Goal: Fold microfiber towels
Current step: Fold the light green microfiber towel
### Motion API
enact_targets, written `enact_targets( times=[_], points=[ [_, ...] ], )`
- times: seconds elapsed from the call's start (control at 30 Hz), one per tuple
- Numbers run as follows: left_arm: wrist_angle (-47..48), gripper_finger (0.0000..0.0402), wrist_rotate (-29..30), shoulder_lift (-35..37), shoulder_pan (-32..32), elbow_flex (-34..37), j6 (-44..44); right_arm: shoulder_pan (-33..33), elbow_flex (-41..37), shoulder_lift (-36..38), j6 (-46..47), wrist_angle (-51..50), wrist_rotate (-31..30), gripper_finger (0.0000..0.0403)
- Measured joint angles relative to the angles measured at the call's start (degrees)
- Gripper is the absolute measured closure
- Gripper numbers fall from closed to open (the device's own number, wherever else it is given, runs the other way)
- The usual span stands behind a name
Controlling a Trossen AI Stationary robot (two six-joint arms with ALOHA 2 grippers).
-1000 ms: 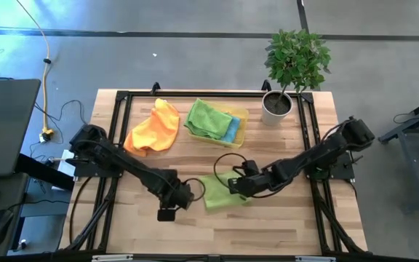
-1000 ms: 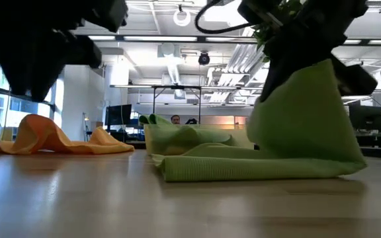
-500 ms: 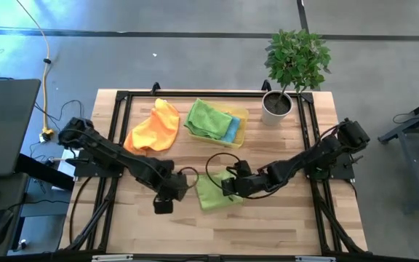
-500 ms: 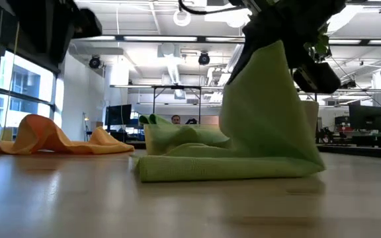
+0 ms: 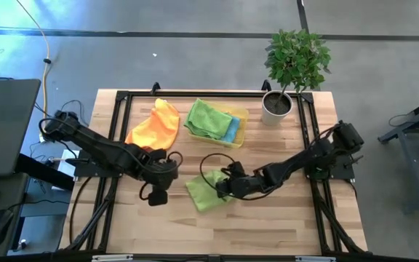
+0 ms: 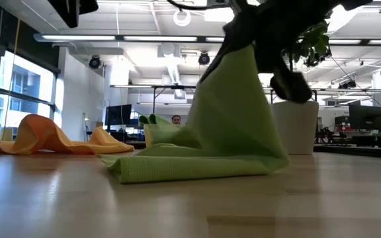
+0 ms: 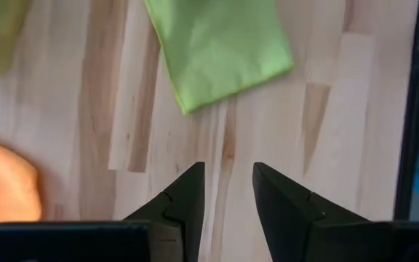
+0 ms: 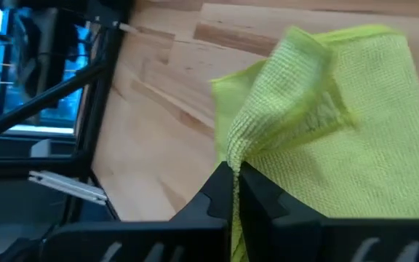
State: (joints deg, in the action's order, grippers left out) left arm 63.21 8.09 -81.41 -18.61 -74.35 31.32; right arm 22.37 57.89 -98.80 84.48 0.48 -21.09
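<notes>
While the right claw [image 5: 222, 188] has dragged its pinched green towel [image 5: 204, 193] toward nine o'clock across the counter [image 5: 282, 225], the left claw [image 5: 153, 196], narrowly parted and empty, has backed away.
</notes>
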Motion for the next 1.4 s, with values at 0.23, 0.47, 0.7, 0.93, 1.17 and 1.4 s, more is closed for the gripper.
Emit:
enact_targets(
  times=[0.23,0.47,0.7,0.93,1.17,1.4],
  points=[
    [0.0,0.0296,0.6,1.9,0.0,0.0,0.0,-0.8,0.0,-5.4,-3.0,10.2,0.2,0.0402],
    [0.0,0.0296,1.6,1.8,0.0,0.0,0.0,-1.5,-0.1,-9.4,-3.7,15.2,2.2,0.0402],
    [0.1,0.0296,1.6,1.8,0.0,0.0,-1.4,-1.4,-0.1,-11.2,-7.2,22.4,3.3,0.0402],
    [0.1,0.0296,1.6,1.8,1.4,0.0,-1.5,-1.5,-0.1,-11.2,-13.0,25.7,4.1,0.0402],
    [0.1,0.0296,1.6,1.8,3.3,0.0,-1.5,-1.5,-0.1,-11.2,-20.1,34.1,5.5,0.0402],
    [0.6,0.0296,1.6,2.2,3.2,0.0,-1.5,-3.2,-0.1,-6.6,-24.6,23.2,6.8,0.0402]
  ],
)
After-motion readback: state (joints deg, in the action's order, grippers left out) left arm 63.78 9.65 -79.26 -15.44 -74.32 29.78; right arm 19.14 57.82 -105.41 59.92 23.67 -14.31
